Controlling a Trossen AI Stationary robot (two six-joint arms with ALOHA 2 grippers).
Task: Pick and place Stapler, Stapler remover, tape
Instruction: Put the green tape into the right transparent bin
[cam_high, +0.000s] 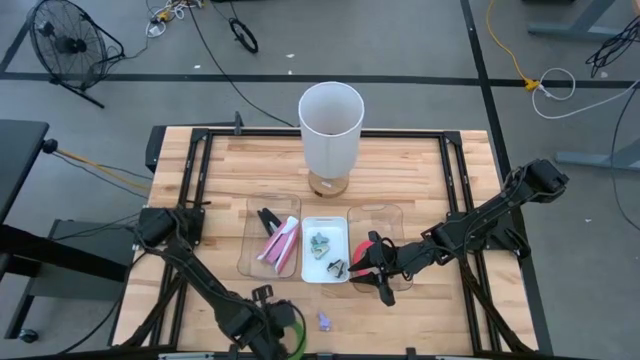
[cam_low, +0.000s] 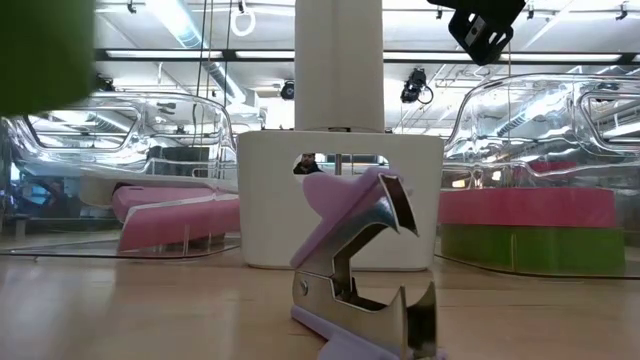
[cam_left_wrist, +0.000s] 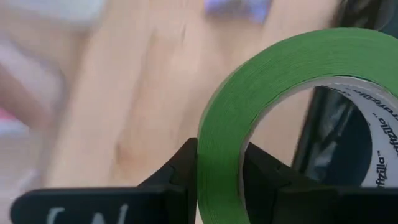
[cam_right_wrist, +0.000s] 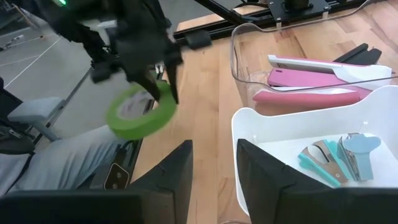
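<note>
The wooden table carries, at its far middle, a tall white cylinder standing upright. Nearer the front edge three containers sit in a row: a clear tray on the left holding two pink staplers and a black one, a white tray in the middle holding teal and grey staple removers, and a clear tray on the right; the low view shows red tape stacked on green tape inside that right tray. The left arm reaches along the front left of the table, and the left gripper pinches the rim of a green tape ring between its fingers, holding it on edge above the table's front edge; the right wrist view shows the same ring hanging clear of the wood. Black lettering runs around the ring's white inner core, partly cut off but showing enough of "...raftzilla" to name the brand Craftzilla. The right gripper is over the right clear tray's near left corner; its own camera shows its fingers part-way apart with nothing between them. A purple staple remover stands on the bare wood near the front edge, just to the right of the left gripper, its metal claws apart.
</note>
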